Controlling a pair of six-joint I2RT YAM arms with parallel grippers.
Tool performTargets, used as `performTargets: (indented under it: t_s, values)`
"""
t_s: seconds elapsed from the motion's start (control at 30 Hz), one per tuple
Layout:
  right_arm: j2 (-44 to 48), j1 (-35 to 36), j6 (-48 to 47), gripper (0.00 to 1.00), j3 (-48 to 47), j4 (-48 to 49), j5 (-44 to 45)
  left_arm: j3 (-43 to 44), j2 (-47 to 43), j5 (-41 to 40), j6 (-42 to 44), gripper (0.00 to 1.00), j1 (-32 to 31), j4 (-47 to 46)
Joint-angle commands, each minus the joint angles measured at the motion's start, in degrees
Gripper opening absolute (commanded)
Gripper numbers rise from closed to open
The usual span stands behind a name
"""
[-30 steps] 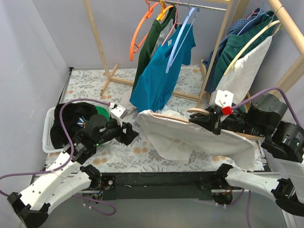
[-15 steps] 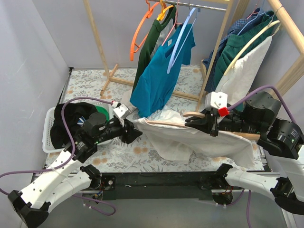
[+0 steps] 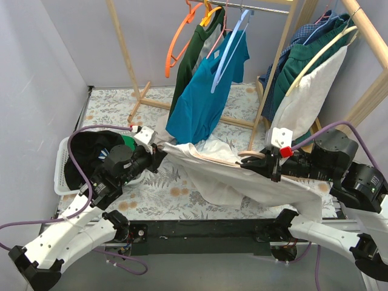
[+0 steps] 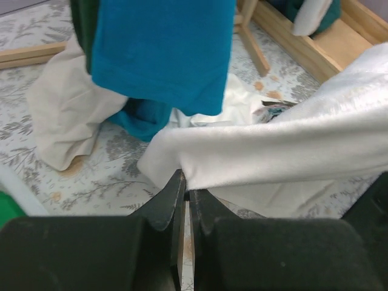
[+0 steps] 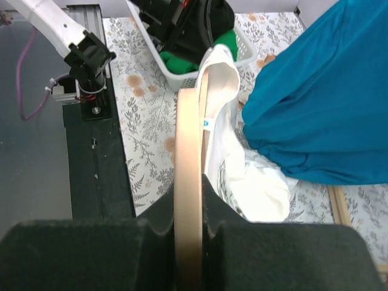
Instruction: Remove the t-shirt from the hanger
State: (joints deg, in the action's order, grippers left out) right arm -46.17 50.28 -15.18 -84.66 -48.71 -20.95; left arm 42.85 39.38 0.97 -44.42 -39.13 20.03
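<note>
Bright, even light; near fingers blurred

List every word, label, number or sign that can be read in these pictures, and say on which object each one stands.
No text can be read in any view.
Small blue tag at the neck of the white t-shirt: too small to read.
Pale print on the dark clothes in the basket: blurred, no letters can be made out.
Wooden hanger: no mark visible.
</note>
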Motion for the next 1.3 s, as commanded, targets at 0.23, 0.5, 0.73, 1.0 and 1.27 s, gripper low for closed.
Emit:
performTargets:
  t_s: [0.23,0.5,0.73,1.0,1.27]
  values:
    - [7.5,0.0,3.8,0.01,0.7,1.5,5.1,1.4,6.8,-23.2,-6.3,0.00,0.4,3.4]
    - [8.6,0.0,2.9,0.01,-2.4,4.6,9.3,-0.6,9.1,-14.4,-9.2,0.00,0.6,2.9]
    - [5.1,0.1,2.0,0.01,-0.2,12.3,9.0,-0.4,12.1,6.2,-5.9,0.00,0.6,5.5]
    - [0.1,0.1,2.5,0.01,5.7,21.2,6.3,0.0,10.5,15.6,-4.6,0.00,0.6,6.3]
    - [-0.6,0.1,2.9,0.01,10.9,20.9,7.9,8.0,3.8,0.7,-3.9,0.74,0.6,17.3]
